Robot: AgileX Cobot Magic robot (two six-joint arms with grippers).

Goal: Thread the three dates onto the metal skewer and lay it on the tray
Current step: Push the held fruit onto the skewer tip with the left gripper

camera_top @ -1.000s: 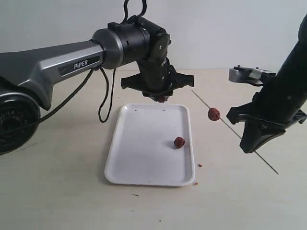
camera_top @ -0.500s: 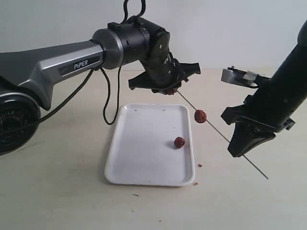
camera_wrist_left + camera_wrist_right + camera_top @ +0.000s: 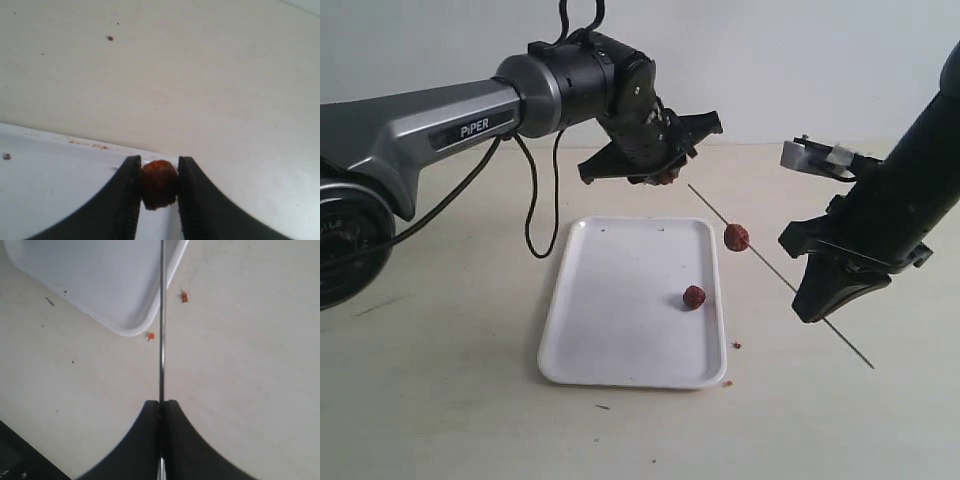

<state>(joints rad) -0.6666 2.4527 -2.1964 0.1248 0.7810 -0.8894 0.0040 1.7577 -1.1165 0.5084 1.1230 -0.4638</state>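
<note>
Skewer is pointing its free tip toward the date pinched in the part-open left claw, just beside it; the right claw, fully closed, is clamping its lower part above the desk.

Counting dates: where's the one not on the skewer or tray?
In the exterior view, upper middle: the date is pinched in the left claw, aloft beyond the tray's far edge, just left of the skewer tip.
</note>
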